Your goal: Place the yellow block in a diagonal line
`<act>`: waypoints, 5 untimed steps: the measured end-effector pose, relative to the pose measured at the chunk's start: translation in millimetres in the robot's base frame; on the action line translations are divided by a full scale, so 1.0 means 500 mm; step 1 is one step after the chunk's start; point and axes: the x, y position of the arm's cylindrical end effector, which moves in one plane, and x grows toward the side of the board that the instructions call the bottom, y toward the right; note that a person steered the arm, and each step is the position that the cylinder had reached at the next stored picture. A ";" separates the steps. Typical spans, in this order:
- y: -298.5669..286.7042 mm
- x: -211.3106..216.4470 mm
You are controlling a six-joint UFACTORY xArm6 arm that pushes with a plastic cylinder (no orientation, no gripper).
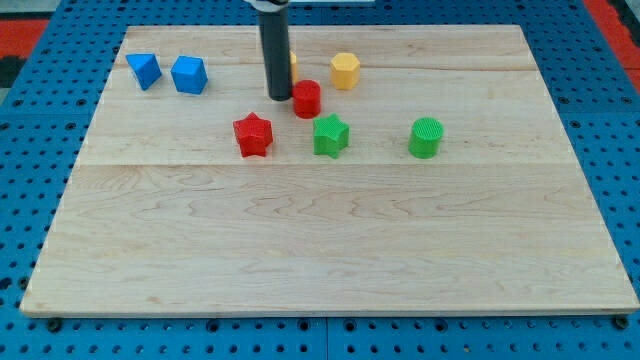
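My tip (279, 97) rests on the pale wooden table (320, 250) near the view's top, just left of the red cylinder block (307, 99) and almost touching it. I have no fingers to open or close, only a bare dark rod, and it holds nothing.

The risk I see is crowding. A yellow sliver (292, 60) peeks out from behind my rod, so I cannot tell whether a second yellow block hides there. If I sweep right toward the yellow hexagonal block (345, 70), I would likely shove the red cylinder block first and scatter the loose line it makes with the red star block (253, 135). A glancing push could also spin the yellow piece off course, toward the table's top edge.

The yellow hexagonal block sits upright, up and to the right of the red cylinder block, close but apart from it. It looks small and light, matte, with faceted sides. The green star block (331, 134) lies below.
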 end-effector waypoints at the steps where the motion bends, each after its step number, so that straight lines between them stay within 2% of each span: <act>1: 0.005 0.007; 2: -0.106 -0.012; 3: -0.141 0.008; 4: -0.058 0.003; 5: 0.008 -0.056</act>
